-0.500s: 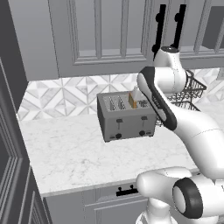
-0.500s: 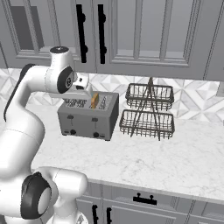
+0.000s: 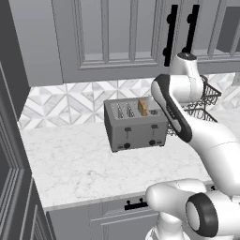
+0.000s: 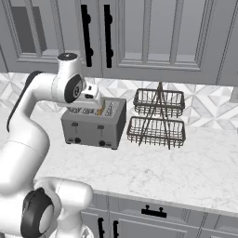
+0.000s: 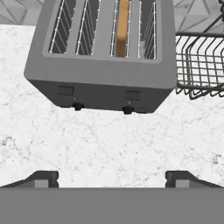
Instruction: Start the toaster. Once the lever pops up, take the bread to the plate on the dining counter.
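Hand view looks down on the toaster from above and in front: the bread stands in its third slot from the left, crust poking out. The gripper hangs over bare worktop before the toaster, fingers spread wide and empty — so starting is the step in hand, I judge. Next move calls for coming down onto the lever below the bread's slot — beside the wire rack

Looking down on the four-slot toaster, bread standing in the third slot, wire rack just beside it on the marble worktop; gripper fingertips spreading wide apart, holding nothing.
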Tool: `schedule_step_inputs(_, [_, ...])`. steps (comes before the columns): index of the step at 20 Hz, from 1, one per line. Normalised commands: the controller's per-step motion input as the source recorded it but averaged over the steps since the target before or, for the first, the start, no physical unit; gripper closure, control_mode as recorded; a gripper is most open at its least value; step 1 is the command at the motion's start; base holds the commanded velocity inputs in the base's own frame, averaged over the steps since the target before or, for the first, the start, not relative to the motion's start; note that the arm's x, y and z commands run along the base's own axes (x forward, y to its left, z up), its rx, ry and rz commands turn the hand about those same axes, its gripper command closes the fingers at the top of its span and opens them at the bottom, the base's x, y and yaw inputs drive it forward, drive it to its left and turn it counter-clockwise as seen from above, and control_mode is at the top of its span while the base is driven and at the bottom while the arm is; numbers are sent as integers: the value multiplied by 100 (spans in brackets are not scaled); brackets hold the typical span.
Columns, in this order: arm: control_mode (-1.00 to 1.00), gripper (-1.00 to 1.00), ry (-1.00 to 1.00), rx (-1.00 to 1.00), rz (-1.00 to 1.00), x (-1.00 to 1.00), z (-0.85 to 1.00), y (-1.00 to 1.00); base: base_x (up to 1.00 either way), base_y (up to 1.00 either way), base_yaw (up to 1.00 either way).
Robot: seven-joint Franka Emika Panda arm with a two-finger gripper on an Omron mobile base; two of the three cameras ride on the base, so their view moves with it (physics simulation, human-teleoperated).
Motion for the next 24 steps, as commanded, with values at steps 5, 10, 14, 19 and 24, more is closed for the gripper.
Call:
schedule_step_inputs(5, [-100, -100, -6, 0, -1, -3, -26, -27, 0, 0, 0])
schedule_step_inputs(10, [-100, 100, -4, 0, 0, 0, -22, -12, 0, 0, 0])
schedule_step_inputs(14, [-100, 100, -4, 0, 0, 0, -19, -8, 0, 0, 0])
schedule_step_inputs(19, [-100, 100, -5, 0, 0, 3, -21, -9, 0, 0, 0])
schedule_step_inputs(24, [-100, 100, -1, 0, 0, 17, -18, -2, 0, 0, 0])
